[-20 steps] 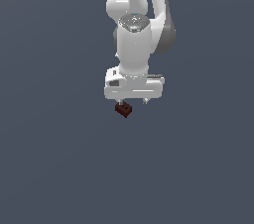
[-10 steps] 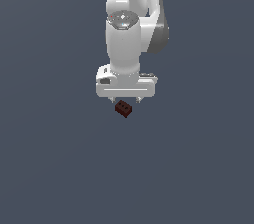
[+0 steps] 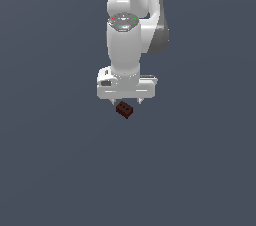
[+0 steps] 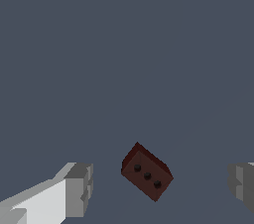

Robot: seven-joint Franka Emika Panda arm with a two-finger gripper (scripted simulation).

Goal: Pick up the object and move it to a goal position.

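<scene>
Block point(image 3: 124, 109) — small, dark red-brown, oblong rather than a true cube. In the wrist view point(image 4: 147, 172) one face carries three darker dots in a row; the exterior view shows dark spots on its upper face too. It lies turned at an angle to the fingers, on a plain grey-blue floor point(image 3: 55, 170).

Gripper point(image 3: 125, 102) — white, pointing straight down, directly above the block. Only the two short fingertips show under the hand in the exterior view, one on either side of the block's top. In the wrist view the fingers point(image 4: 79, 188) stand wide apart, with the block between them, nearer the middle than either pad, and clear floor on both sides. Neither pad touches the block; nothing is held.

Arm point(image 3: 129, 35) — white with grey joint sections, rising from the gripper and leaving the top of the exterior view. A ring with small red and green marks sits on the wrist above the block.
</scene>
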